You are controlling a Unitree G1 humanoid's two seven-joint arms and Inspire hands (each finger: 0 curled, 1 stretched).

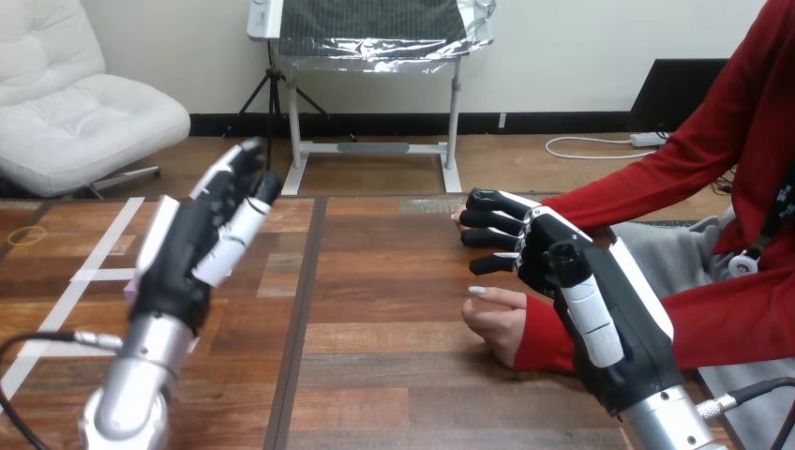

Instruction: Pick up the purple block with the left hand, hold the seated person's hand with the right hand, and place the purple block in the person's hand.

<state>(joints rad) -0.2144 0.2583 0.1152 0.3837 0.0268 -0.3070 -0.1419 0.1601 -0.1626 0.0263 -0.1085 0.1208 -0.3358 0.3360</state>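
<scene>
White tape (84, 276) lies in strips on the far left of the wooden table (375, 309). Next to it the robot's left arm (141, 375) comes up from the bottom edge. The left hand (192, 248) is up in the air above the table. Its fingers (236, 169) are nearly straight and point up and away, so this hand is open. A small pale purple bit (134, 287) peeks out at the lower left edge of this hand, just above the wrist. It is the purple block on the table, and the hand does not have hold of it.

The middle of the table is bare wood.

Further right, one of the person's hands (497, 323) rests on the table, loosely closed, with a red cuff behind it. It is well below the right hand (562, 272). The right hand reaches to the left over the table. A fingertip of the person's other hand (457, 217) shows at the far side of the right hand, well below it and not touching it. The right hand does not have hold of either of the person's hands. The right arm (670, 417) comes in from the bottom right corner.
</scene>
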